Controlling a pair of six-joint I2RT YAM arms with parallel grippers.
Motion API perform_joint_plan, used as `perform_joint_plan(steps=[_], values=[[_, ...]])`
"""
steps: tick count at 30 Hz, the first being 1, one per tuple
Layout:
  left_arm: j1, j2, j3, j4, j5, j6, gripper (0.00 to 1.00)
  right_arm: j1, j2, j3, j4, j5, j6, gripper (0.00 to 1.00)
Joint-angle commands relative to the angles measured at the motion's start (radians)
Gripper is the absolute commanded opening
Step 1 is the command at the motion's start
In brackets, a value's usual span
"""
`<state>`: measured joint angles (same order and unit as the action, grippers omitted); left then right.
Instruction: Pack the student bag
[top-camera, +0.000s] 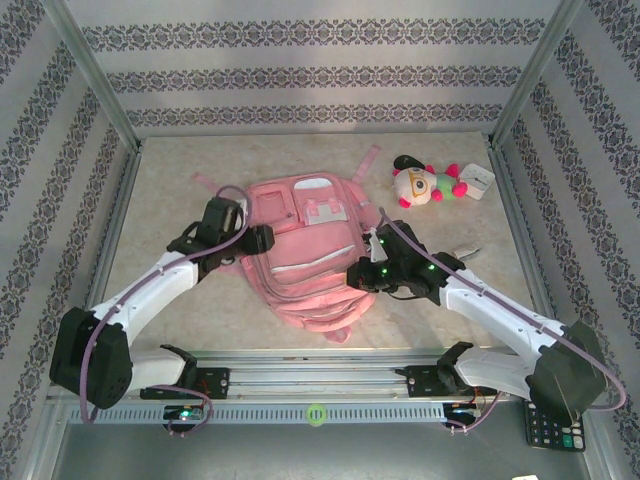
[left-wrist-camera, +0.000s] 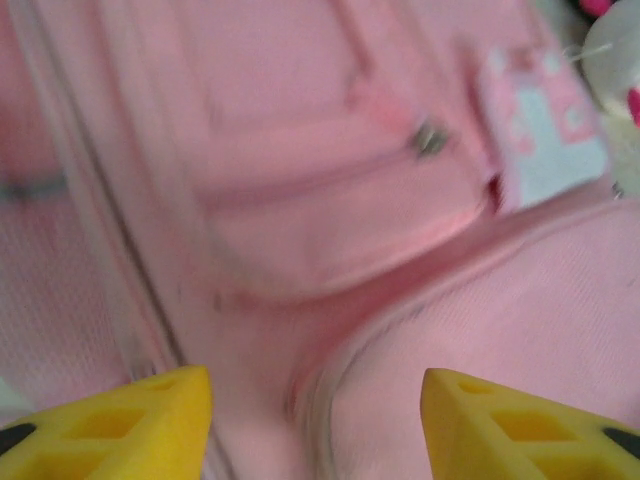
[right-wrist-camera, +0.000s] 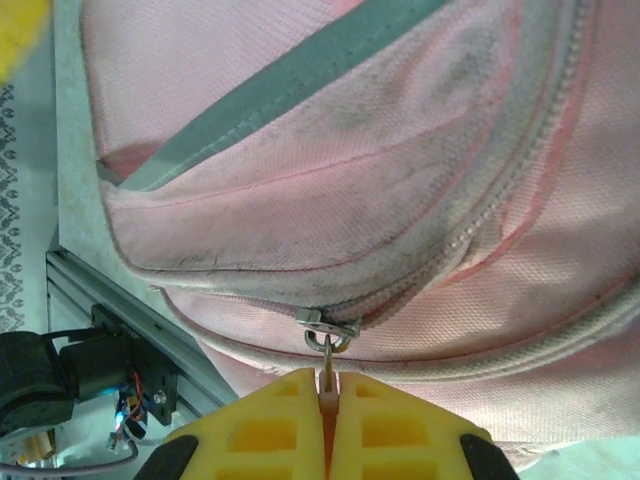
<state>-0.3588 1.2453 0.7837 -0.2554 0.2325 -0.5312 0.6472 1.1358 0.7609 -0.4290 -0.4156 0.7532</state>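
1. Student bag (top-camera: 305, 250): pink fabric backpack lying flat on the table (top-camera: 170, 190), about mid-table, between the two arms. Front pockets with pale trim face up. One strap trails off toward the far left, and the bottom end reaches close to the rail at the near edge.
2. Zipper pull (right-wrist-camera: 328, 352): small metal slider on the pale zipper track that curves round the bag's edge. Its tab hangs down into the right gripper's fingers.
3. Right gripper (right-wrist-camera: 328, 388): yellow fingers pressed together, pinching the zipper pull's tab. From overhead it sits at the bag's right side (top-camera: 362, 272).
4. Left gripper (left-wrist-camera: 315, 405): yellow fingers (left-wrist-camera: 130, 420) stand well apart with nothing between them, over pink fabric beside a zippered pocket. The wrist picture is blurred. From overhead it is at the bag's upper left edge (top-camera: 262, 238).
5. Plush toy (top-camera: 425, 182): white, pink and green, lying on the table beyond the bag's far right corner, clear of it.
6. White box (top-camera: 478, 182): small, just to the right of the plush toy.
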Motion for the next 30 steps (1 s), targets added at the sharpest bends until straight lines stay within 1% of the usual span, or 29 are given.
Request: perform_joint_plan(steps=[1, 2, 5, 7, 10, 13, 14, 15, 17, 18, 20, 22, 26, 28, 30], values=[[-0.01, -0.06, -0.086, 0.086, 0.102, -0.177, 0.52, 0.069, 0.033, 0.106, -0.116, 0.045, -0.045, 0.0], [-0.017, -0.072, -0.113, 0.112, 0.117, -0.203, 0.49, 0.084, 0.048, 0.128, -0.133, 0.067, -0.045, 0.0], [-0.05, -0.092, -0.195, 0.241, 0.148, -0.31, 0.34, 0.13, 0.087, 0.177, -0.146, 0.139, -0.02, 0.0], [-0.081, -0.092, -0.224, 0.332, 0.143, -0.379, 0.22, 0.161, 0.12, 0.201, -0.129, 0.17, 0.003, 0.0], [-0.135, -0.089, -0.221, 0.397, 0.079, -0.441, 0.09, 0.201, 0.166, 0.239, -0.12, 0.2, 0.018, 0.0], [-0.183, -0.095, -0.214, 0.447, 0.004, -0.502, 0.01, 0.212, 0.182, 0.26, -0.114, 0.214, 0.023, 0.0], [-0.193, -0.103, -0.21, 0.448, -0.017, -0.517, 0.0, 0.209, 0.18, 0.264, -0.118, 0.221, 0.023, 0.0], [-0.199, -0.116, -0.206, 0.436, -0.06, -0.541, 0.0, 0.21, 0.177, 0.267, -0.118, 0.235, 0.025, 0.0], [-0.224, -0.143, -0.209, 0.432, -0.151, -0.575, 0.0, 0.218, 0.177, 0.267, -0.075, 0.222, 0.045, 0.0], [-0.24, -0.153, -0.209, 0.441, -0.197, -0.583, 0.0, 0.232, 0.188, 0.27, -0.048, 0.213, 0.062, 0.0], [-0.266, -0.151, -0.2, 0.456, -0.248, -0.58, 0.0, 0.272, 0.218, 0.288, -0.005, 0.212, 0.088, 0.0], [-0.286, -0.135, -0.187, 0.482, -0.269, -0.588, 0.0, 0.317, 0.257, 0.305, 0.054, 0.206, 0.121, 0.0], [-0.323, -0.09, -0.183, 0.56, -0.271, -0.623, 0.0, 0.382, 0.327, 0.306, 0.213, 0.179, 0.202, 0.0], [-0.344, -0.074, -0.176, 0.575, -0.274, -0.623, 0.0, 0.397, 0.359, 0.296, 0.297, 0.165, 0.244, 0.0], [-0.354, -0.069, -0.183, 0.596, -0.274, -0.63, 0.0, 0.397, 0.376, 0.289, 0.321, 0.174, 0.266, 0.0]])
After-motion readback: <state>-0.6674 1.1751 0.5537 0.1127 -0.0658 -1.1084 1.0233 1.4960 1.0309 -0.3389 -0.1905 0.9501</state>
